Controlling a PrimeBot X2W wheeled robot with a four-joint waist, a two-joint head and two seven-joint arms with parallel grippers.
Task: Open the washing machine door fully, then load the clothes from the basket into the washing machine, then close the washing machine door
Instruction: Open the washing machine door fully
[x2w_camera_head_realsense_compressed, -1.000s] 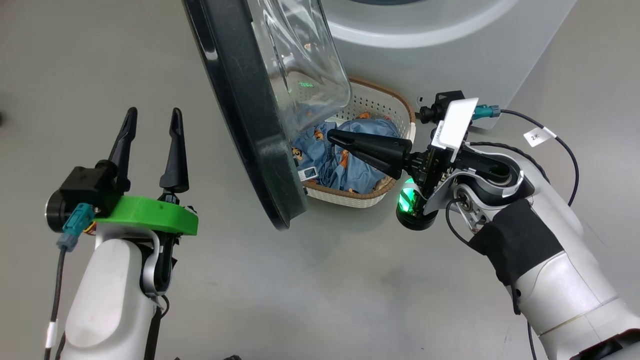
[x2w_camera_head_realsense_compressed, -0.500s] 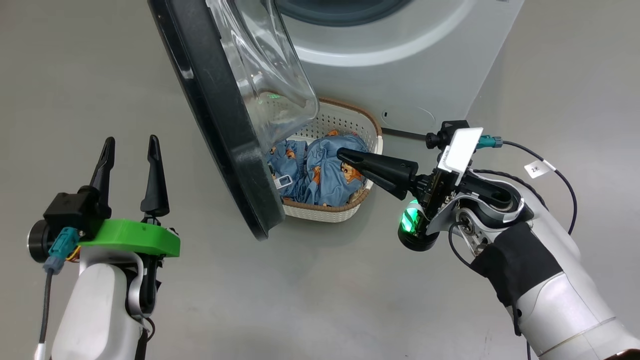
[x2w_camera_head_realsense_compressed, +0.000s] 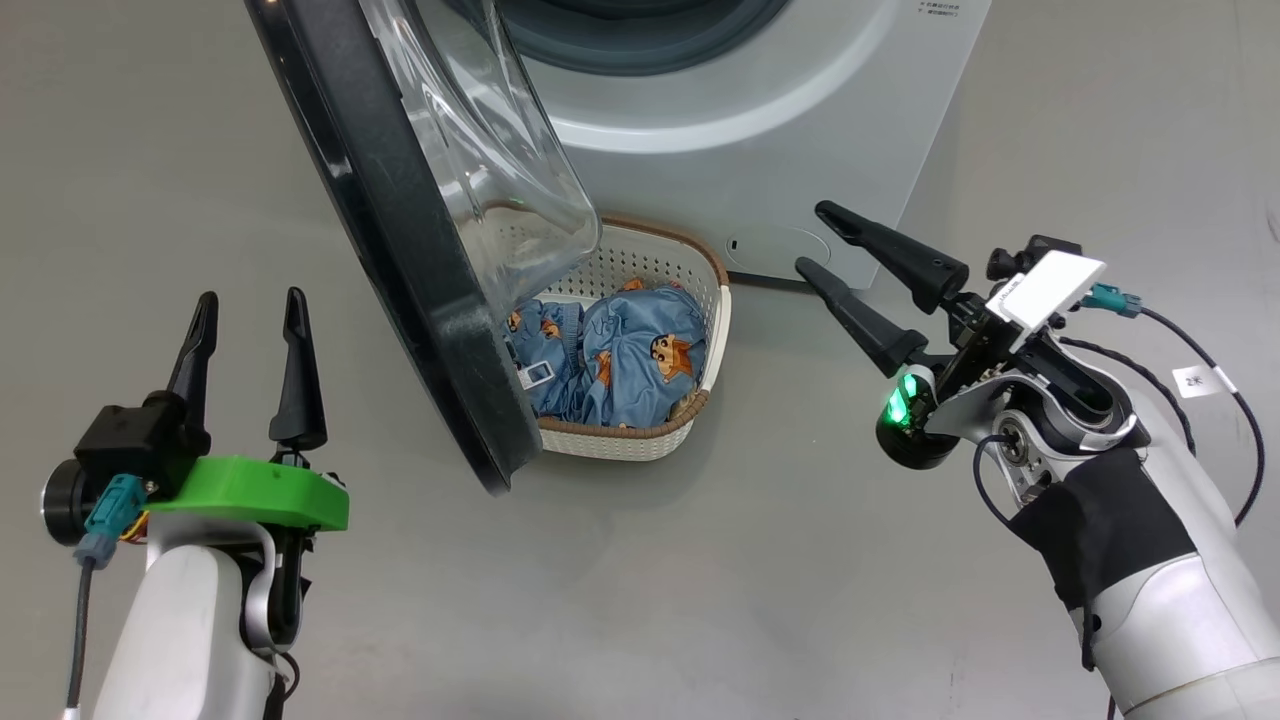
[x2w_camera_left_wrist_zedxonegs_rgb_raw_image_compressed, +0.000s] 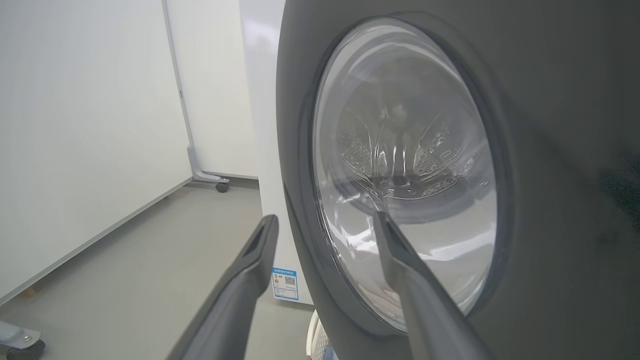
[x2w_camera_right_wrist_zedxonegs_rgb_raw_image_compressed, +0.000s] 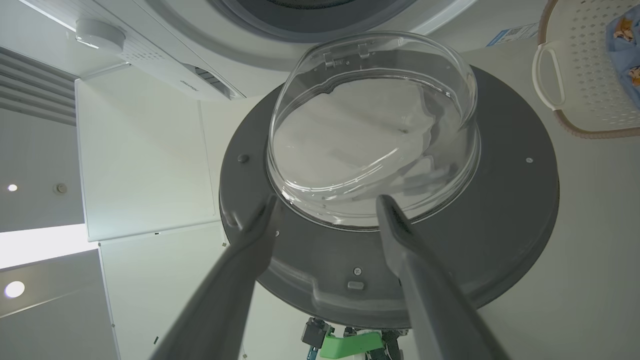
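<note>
The washing machine (x2w_camera_head_realsense_compressed: 740, 110) stands at the top of the head view with the washing machine door (x2w_camera_head_realsense_compressed: 400, 260) swung out, its black rim edge-on and its glass bowl over the basket (x2w_camera_head_realsense_compressed: 715, 320). The basket sits on the floor with the clothes (x2w_camera_head_realsense_compressed: 630, 355), blue printed fabric, inside. My right gripper (x2w_camera_head_realsense_compressed: 815, 237) is open and empty to the right of the basket, apart from it. Left of the door, my left gripper (x2w_camera_head_realsense_compressed: 250, 300) is open and empty. The left wrist view faces the door's outer glass (x2w_camera_left_wrist_zedxonegs_rgb_raw_image_compressed: 405, 170). The right wrist view shows the door's inner bowl (x2w_camera_right_wrist_zedxonegs_rgb_raw_image_compressed: 370, 130), the basket (x2w_camera_right_wrist_zedxonegs_rgb_raw_image_compressed: 575, 75) and the clothes (x2w_camera_right_wrist_zedxonegs_rgb_raw_image_compressed: 625, 50).
Grey floor surrounds the machine. The round service flap (x2w_camera_head_realsense_compressed: 790, 245) lies just behind my right fingertips. A white partition on casters (x2w_camera_left_wrist_zedxonegs_rgb_raw_image_compressed: 100, 125) stands to the left of the machine. A blue-bordered label (x2w_camera_left_wrist_zedxonegs_rgb_raw_image_compressed: 285, 284) marks the machine's side.
My right gripper, shut over the clothes before, has opened and drawn back to the right of the basket with nothing in it. The head camera has shifted. The left gripper stays open.
</note>
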